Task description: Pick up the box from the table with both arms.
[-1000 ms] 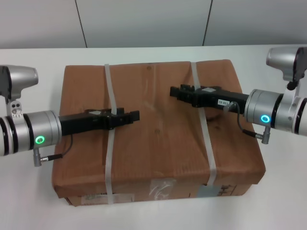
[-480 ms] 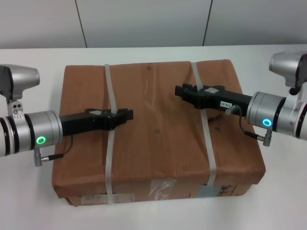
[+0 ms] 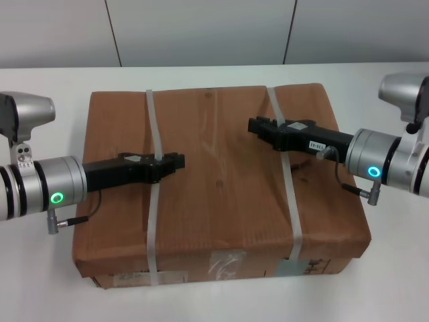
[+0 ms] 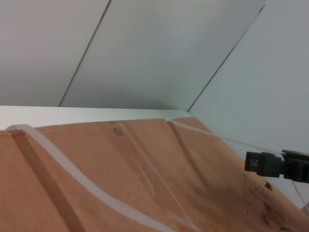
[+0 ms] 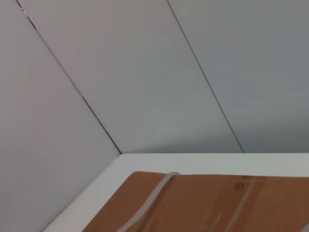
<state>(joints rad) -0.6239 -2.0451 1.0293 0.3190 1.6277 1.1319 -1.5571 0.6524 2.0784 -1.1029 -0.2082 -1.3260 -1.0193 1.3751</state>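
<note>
Front face of the box (image 3: 221, 194), nearest the robot: clear tape and labels (image 3: 305, 267) along the lower edge, seen in the head view. Box: large, flat, brown cardboard, resting flat on the white tabletop (image 3: 395, 268), which extends past it on every side. Two whitish straps cross the lid front to back, the left strap (image 3: 155, 201) and the right strap (image 3: 285, 181). Left pincer (image 3: 179, 161): black, extended from the robot's left over the lid, its tip just past the left strap, low over the cardboard; contact with the surface cannot be told, nor whether its fingers are parted or closed. Right pincer (image 3: 253, 125): black, bearing a small white label, extended from the robot's right, crossing above the right strap, tip over the farther half of the lid; finger state likewise cannot be told. Ring lights lit on both silver wrists, green on the left, blue on the right. Behind the tabletop: grey panelled wall (image 3: 201, 30).
</note>
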